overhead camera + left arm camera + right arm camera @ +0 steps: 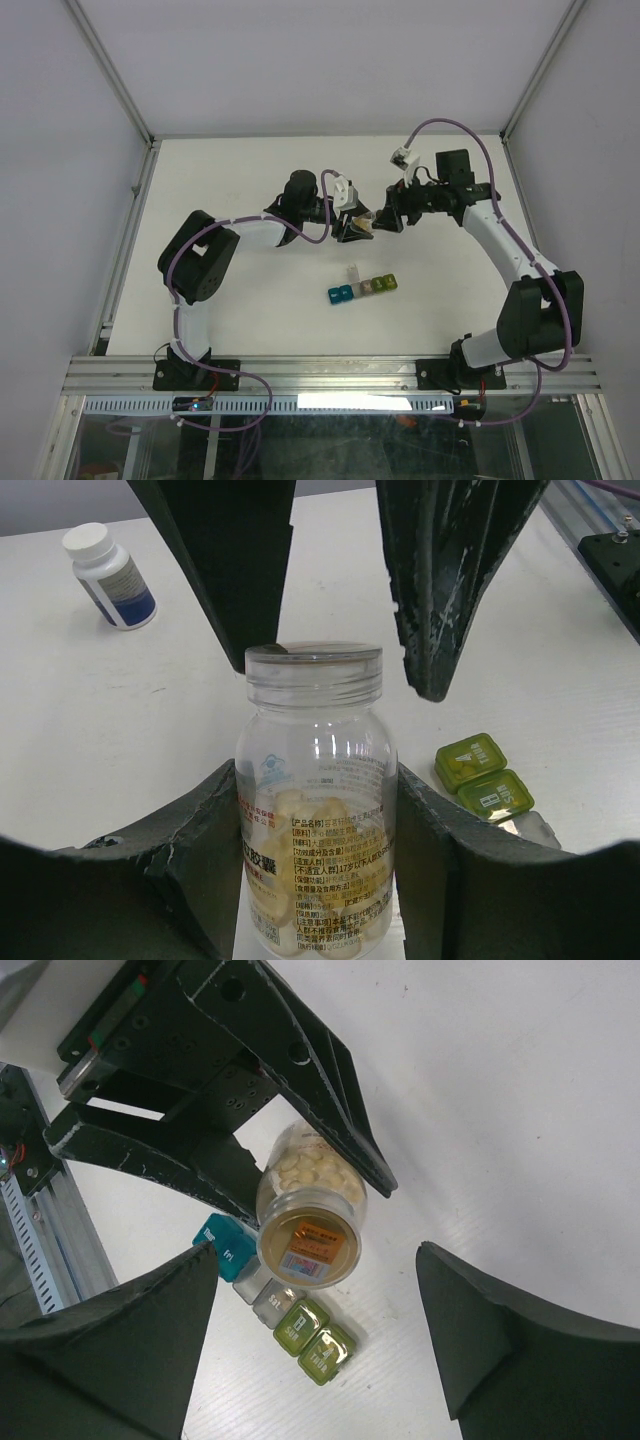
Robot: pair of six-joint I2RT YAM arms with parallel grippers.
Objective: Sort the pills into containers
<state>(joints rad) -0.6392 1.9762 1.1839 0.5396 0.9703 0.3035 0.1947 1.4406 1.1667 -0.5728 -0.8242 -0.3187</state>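
A clear round bottle of pale pills lies sideways above the table, my left gripper shut on its body. Its capped end, with an orange label, faces my right gripper. That gripper is open, one finger on each side of the cap with a gap on one side only, as the left wrist view confirms. In the top view the two grippers meet at mid-table, left and right. The containers are a strip of blue, teal, grey and green cells lying below the bottle.
A white-capped white bottle stands on the table beyond the held bottle. Two green cells with closed lids show yellow pieces inside. One grey cell's lid stands up. Metal frame rails line the table's near edge.
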